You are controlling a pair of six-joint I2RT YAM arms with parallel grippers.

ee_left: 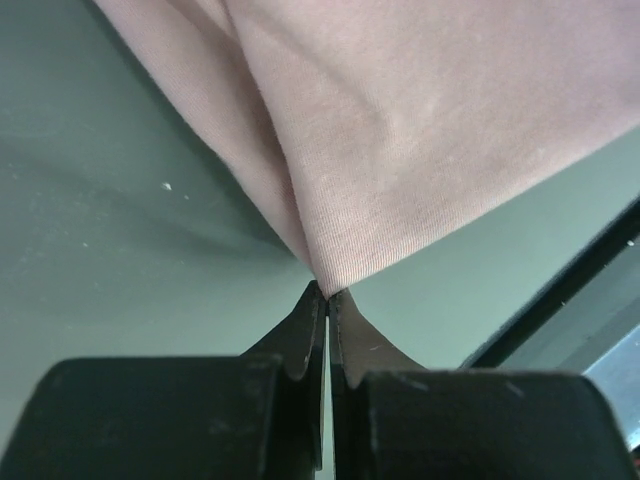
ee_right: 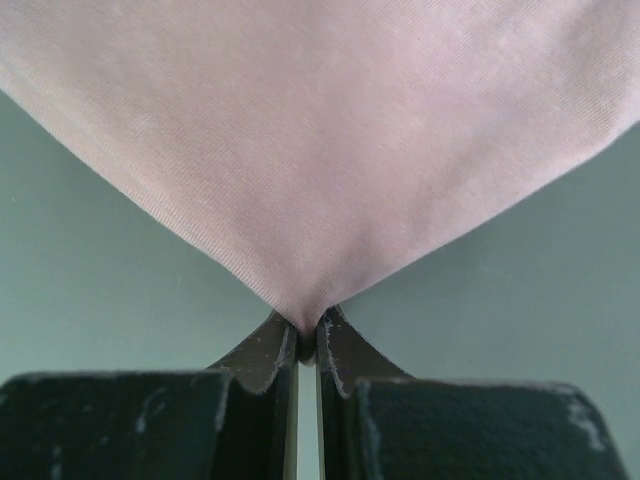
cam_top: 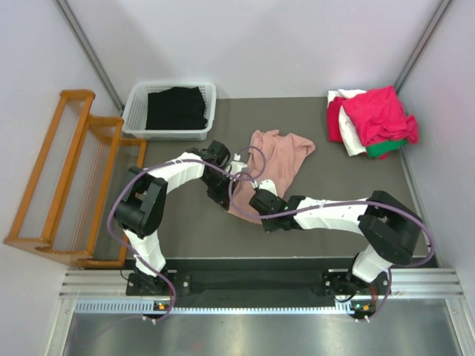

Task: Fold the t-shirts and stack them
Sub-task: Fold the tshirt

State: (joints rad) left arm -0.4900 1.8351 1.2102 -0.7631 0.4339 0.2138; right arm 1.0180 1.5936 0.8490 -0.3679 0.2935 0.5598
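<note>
The dusty-pink t-shirt (cam_top: pixel 276 157) lies crumpled in the middle of the table, its near edge pulled toward the arms. My left gripper (cam_top: pixel 225 195) pinches that edge on its left side. In the left wrist view the fingertips (ee_left: pixel 328 292) are shut on a point of pink cloth (ee_left: pixel 430 130). My right gripper (cam_top: pixel 260 213) is shut on the same edge a little to the right, and its wrist view shows the jaws (ee_right: pixel 305 325) closed on a fold of the shirt (ee_right: pixel 320 150). A pile of other t-shirts sits at the back right: crimson-pink (cam_top: pixel 382 115), white (cam_top: pixel 352 111) and green (cam_top: pixel 386 148).
A white plastic basket (cam_top: pixel 133 111) holding black cloth (cam_top: pixel 175 108) stands at the back left. A wooden rack (cam_top: pixel 70 178) leans beside the table's left edge. The table's dark front edge (ee_left: pixel 580 280) runs close to my left gripper.
</note>
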